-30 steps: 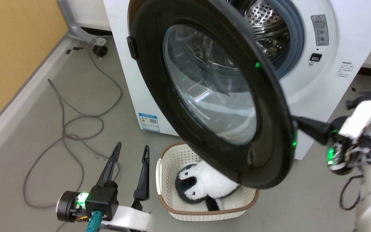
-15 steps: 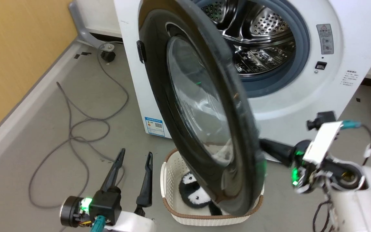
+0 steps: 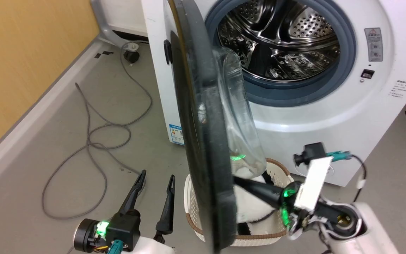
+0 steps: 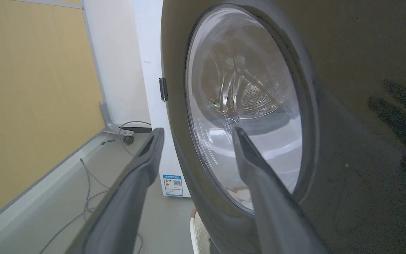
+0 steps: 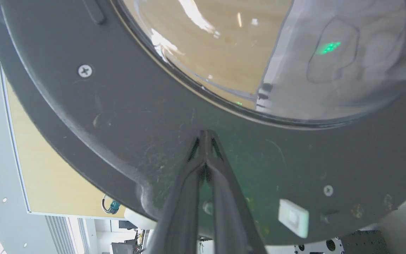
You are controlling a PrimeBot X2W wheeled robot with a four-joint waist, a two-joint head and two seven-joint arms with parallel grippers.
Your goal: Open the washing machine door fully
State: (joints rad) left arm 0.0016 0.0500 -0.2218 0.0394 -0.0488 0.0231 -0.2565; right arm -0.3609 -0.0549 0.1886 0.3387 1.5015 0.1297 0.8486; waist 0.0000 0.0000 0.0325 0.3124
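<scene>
The washing machine door stands edge-on to the head view, its glossy black rim running top to bottom and its clear glass bowl bulging right toward the washing machine. The steel drum lies exposed. My right gripper is shut with nothing in it, and its joined tips touch the door's inner black ring just below the glass. My left gripper is open and apart from the door, on its outer side. In the left wrist view, the left gripper points at the window, with a black tab beside it.
A white basket with a brown rim sits on the floor under the door, holding a black-and-white plush toy. A grey cable loops across the floor at left. A yellow wall and its pale skirting bound the left side.
The door has swung from facing the camera to edge-on, uncovering the drum. My right gripper has followed it leftward and down, against its inner face. The head camera has shifted too.
</scene>
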